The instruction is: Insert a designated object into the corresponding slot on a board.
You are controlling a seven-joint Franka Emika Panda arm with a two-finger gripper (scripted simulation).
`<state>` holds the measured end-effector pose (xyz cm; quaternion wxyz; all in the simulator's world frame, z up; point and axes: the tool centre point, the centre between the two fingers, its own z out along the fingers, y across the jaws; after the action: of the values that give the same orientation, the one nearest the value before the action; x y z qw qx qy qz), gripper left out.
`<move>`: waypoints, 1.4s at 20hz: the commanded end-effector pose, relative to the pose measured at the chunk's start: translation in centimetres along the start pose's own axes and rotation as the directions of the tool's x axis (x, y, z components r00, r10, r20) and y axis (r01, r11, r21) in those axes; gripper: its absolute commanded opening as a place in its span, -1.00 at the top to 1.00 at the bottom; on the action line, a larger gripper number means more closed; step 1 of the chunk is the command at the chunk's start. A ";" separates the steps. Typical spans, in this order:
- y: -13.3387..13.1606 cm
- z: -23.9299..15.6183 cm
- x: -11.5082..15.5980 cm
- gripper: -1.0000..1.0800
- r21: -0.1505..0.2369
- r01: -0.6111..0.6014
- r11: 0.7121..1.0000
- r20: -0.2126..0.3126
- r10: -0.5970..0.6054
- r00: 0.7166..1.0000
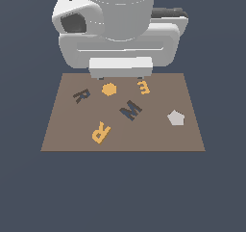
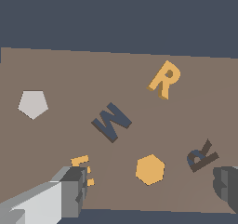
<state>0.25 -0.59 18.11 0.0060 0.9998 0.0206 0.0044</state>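
Progress is nil: orange R block (image 1: 101,132) lies loose at the board's (image 1: 62,130) seven o'clock, well apart from the dark R-shaped slot (image 1: 81,95) at ten. Jaws hang wide, holding nothing, above the board's far edge.

the flat brown rectangular board (image 1: 67,130) looks matt and smooth, with no grain. the orange letter r block (image 1: 100,132) is a plain, matt solid with darker sides, like plastic. the pale grey pentagon piece (image 1: 176,117) is equally dull. the white arm housing (image 1: 120,24) shows a soft satin sheen.
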 end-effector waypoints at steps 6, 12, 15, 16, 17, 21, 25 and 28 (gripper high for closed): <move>0.1 0.4 0.3 -0.92 0.000 -0.020 1.000 0.000 0.020 1.000; 0.6 2.2 1.7 -0.92 0.000 -0.097 0.995 0.002 0.097 0.995; 1.1 3.5 2.7 -0.92 0.001 -0.157 0.988 0.003 0.157 0.988; 1.3 4.0 3.1 -0.92 0.001 -0.180 0.984 0.004 0.180 0.984; 1.5 4.6 3.5 -0.92 0.001 -0.204 0.979 0.004 0.204 0.979; 2.6 7.0 5.2 -0.92 0.002 -0.313 0.950 0.006 0.313 0.950; 3.9 9.4 6.8 -0.92 0.003 -0.415 0.910 0.009 0.415 0.910; 4.8 10.8 7.7 -0.92 0.003 -0.473 0.881 0.010 0.473 0.881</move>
<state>7.70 -4.73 8.11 0.0025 0.9784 -0.2069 0.0007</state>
